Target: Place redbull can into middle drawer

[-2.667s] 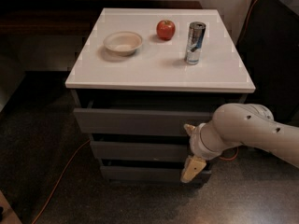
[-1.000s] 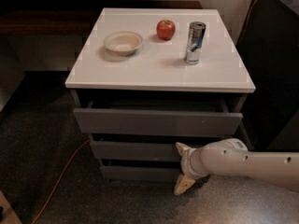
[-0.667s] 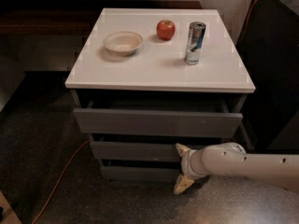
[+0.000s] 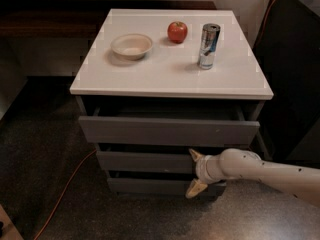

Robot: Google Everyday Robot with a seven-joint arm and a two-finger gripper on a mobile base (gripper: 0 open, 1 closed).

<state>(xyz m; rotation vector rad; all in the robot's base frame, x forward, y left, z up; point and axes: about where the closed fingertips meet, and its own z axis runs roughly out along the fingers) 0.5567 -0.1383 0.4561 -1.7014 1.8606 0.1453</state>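
Camera view: the white arm point(image 4: 270, 171) reaches in low from the right, its gripper point(image 4: 194, 172) at the right end of the dark grey middle drawer point(image 4: 145, 161) front, fingers spread wide, clasping nothing. The slim silver-and-blue redbull can point(image 4: 208, 46) stands upright on the white cabinet top point(image 4: 170, 79), right of the red apple point(image 4: 177, 32), near the right edge.

No lettering seems legible on the redbull can point(image 4: 208, 46) or the hand point(image 4: 193, 173) at the middle drawer point(image 4: 145, 161).

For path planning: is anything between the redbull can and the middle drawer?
Yes: the middle drawer is hardly open, and the pulled-out top drawer overhangs it. The pincer is at its front, the redbull can on top.
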